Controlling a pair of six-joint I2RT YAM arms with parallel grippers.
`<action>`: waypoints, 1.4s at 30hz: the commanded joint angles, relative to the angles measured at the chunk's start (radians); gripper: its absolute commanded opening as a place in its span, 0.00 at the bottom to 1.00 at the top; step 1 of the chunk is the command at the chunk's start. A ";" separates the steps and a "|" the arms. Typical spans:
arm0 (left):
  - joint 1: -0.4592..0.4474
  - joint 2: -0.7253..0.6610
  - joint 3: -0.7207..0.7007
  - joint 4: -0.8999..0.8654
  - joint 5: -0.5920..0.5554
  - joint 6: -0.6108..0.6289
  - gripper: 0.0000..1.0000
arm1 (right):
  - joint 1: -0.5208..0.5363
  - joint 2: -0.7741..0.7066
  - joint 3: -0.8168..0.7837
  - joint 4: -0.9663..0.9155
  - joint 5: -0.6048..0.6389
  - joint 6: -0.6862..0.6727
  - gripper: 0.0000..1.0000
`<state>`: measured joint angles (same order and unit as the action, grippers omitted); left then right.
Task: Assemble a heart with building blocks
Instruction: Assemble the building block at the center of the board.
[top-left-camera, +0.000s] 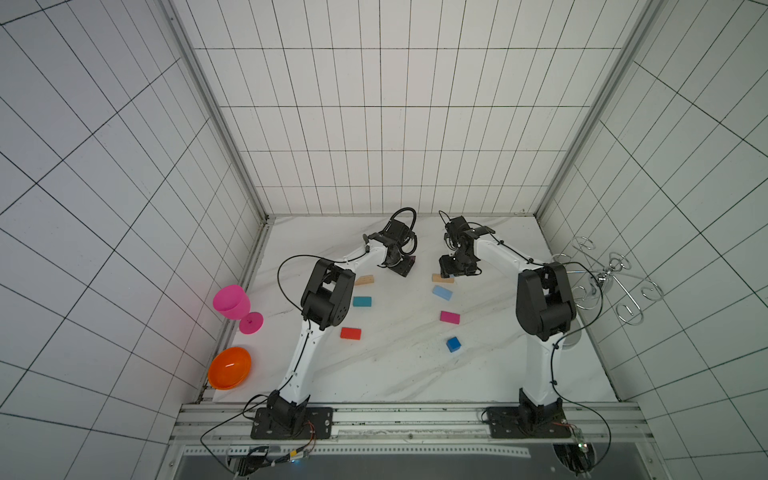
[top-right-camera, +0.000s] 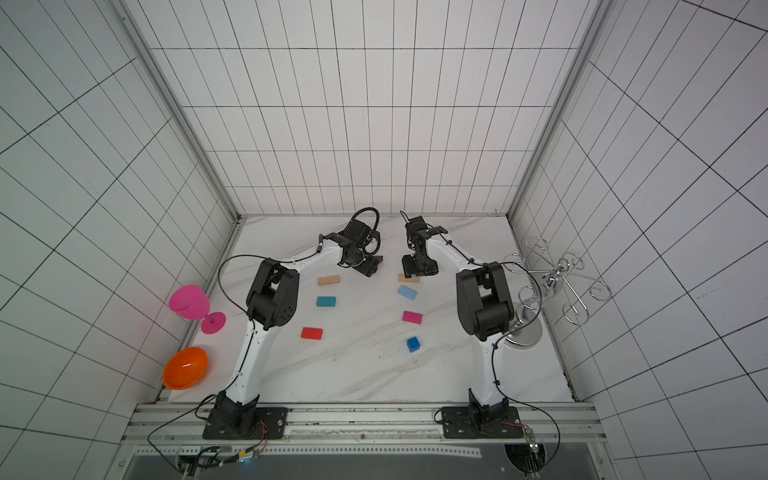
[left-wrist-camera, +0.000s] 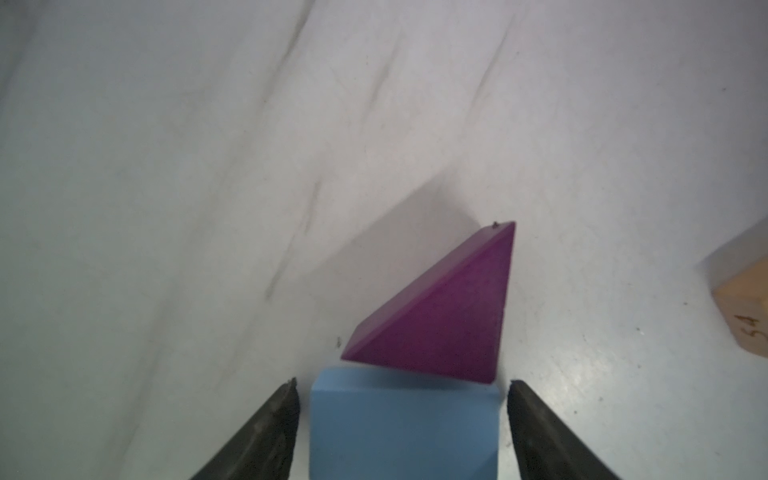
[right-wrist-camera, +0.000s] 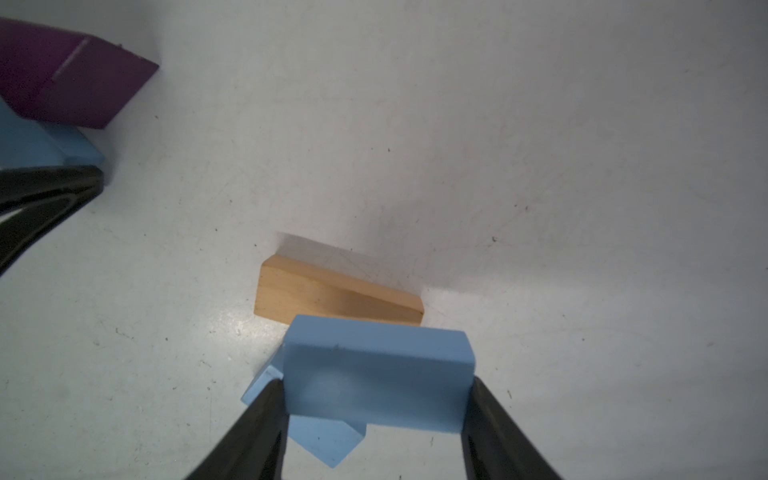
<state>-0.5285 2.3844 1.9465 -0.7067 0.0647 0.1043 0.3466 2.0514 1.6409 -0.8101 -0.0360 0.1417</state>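
Building blocks lie spaced apart in a loose heart-like ring: tan (top-left-camera: 364, 280), teal (top-left-camera: 362, 301), red (top-left-camera: 350, 333), tan (top-left-camera: 442, 278), light blue (top-left-camera: 442, 292), magenta (top-left-camera: 450, 317) and a blue cube (top-left-camera: 454, 344). My left gripper (left-wrist-camera: 403, 381) is open, with a gap on each side of a light blue block (left-wrist-camera: 403, 424) that touches the purple triangle (left-wrist-camera: 444, 316) on the table. My right gripper (right-wrist-camera: 376, 381) is shut on another light blue block (right-wrist-camera: 378, 374), held just above the right tan block (right-wrist-camera: 332, 297) and the lying light blue one (right-wrist-camera: 328, 440).
A pink goblet (top-left-camera: 232, 303) and an orange bowl (top-left-camera: 230, 368) sit at the table's left edge. A chrome wire rack (top-left-camera: 611, 282) stands at the right edge. Both grippers (top-left-camera: 405, 268) (top-left-camera: 453, 270) work near the back wall, a short gap apart.
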 joint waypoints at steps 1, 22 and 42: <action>0.000 0.039 0.005 -0.016 0.002 -0.001 0.84 | -0.002 0.019 -0.006 -0.013 -0.004 0.012 0.41; 0.174 -0.455 -0.364 0.135 0.133 -0.143 0.98 | 0.086 0.199 0.293 -0.115 -0.033 -0.173 0.37; 0.269 -0.640 -0.663 0.265 0.119 -0.290 0.98 | 0.145 0.402 0.563 -0.199 0.035 -0.215 0.39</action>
<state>-0.2569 1.7649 1.2999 -0.4747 0.1921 -0.1696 0.4923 2.4340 2.1628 -0.9672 -0.0200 -0.0624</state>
